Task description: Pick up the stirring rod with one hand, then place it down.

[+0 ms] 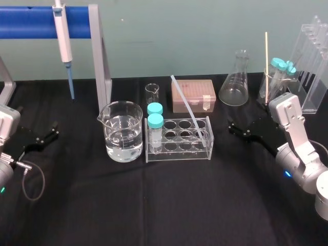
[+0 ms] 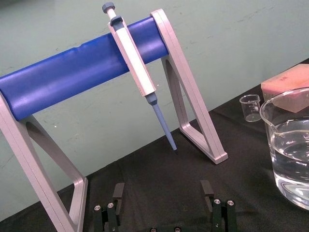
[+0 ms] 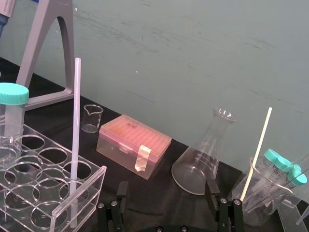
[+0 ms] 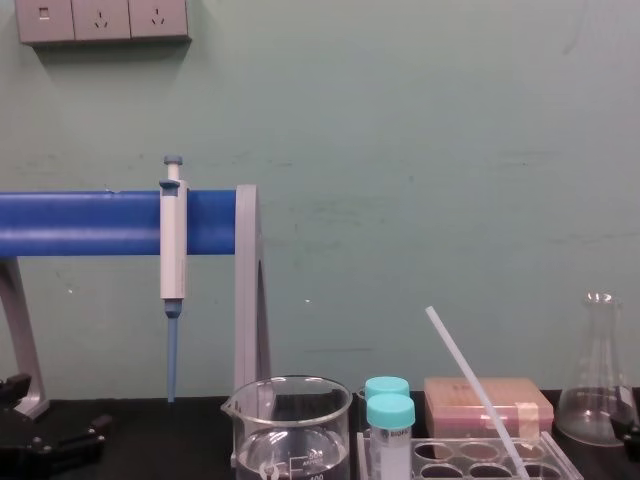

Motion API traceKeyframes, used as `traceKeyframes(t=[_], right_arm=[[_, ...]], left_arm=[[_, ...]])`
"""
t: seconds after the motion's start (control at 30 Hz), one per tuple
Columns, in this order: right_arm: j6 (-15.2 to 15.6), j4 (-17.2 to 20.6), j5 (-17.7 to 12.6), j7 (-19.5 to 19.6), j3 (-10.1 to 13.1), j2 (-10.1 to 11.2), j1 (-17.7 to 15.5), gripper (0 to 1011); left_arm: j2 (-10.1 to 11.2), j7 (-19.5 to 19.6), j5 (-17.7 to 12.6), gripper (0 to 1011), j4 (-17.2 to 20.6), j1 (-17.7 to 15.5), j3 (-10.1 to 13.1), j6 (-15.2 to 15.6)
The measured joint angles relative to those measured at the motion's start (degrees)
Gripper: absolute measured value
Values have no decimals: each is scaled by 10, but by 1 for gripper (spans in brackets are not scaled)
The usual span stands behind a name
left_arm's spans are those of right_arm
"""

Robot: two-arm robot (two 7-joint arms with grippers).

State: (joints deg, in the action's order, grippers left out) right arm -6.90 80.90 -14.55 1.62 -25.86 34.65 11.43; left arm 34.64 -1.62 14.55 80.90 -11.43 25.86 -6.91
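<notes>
Seeing the stirring rod point(image 1: 187, 110) leaning in the tube rack point(image 1: 177, 156) mid-table. My right gripper point(image 1: 233, 129) sits beside it, wide open, empty. Left gripper point(image 1: 53, 130), same, near the left edge.

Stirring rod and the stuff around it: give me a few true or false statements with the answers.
1. The stirring rod leans in the test tube rack. True.
2. The right hand grips the rod. False: it is open, to the right of the rack, apart from the rod.
3. The large beaker holds clear liquid. True.
4. The pipette lies flat on the table. False: it hangs from the blue bar.
5. The left hand is open. True.
</notes>
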Motion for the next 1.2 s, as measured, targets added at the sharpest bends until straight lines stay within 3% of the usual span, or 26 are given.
traceKeyframes(t=[1.2], right_arm=[[0, 0, 0, 0, 0, 0, 0, 1000]], left_arm=[[0, 0, 0, 1000, 0, 0, 0, 0]])
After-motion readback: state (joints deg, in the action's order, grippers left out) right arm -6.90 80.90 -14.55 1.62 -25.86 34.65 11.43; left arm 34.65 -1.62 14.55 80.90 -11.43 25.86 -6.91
